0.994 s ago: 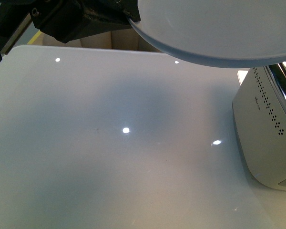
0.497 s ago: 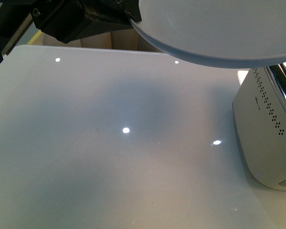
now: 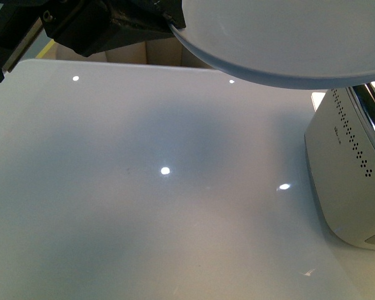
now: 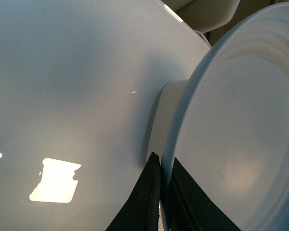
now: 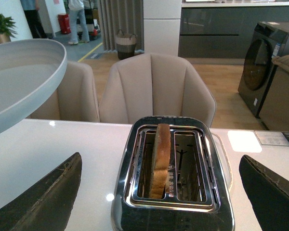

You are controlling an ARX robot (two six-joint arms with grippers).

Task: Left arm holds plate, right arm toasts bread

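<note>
Left claw point(image 4: 164, 162): black fingers pinched shut on the rim of the round pale blue-white glossy plate point(image 4: 231, 134), which is held in the air above the glossy white table point(image 3: 144, 206), near the toaster. Right claw point(image 5: 159, 195): spread wide, empty, touching nothing, with one black finger out to either side above the chrome-topped white toaster point(image 5: 127, 211). The light brown wholemeal bread slice point(image 5: 160, 154) stands upright in one slot, its top well proud of the opening; the other slot is empty. You look to be at the put-in step, though browning can't be judged. Next you'd leave the slice in the toaster, move the empty plate away to the left with the left claw and put it down.
</note>
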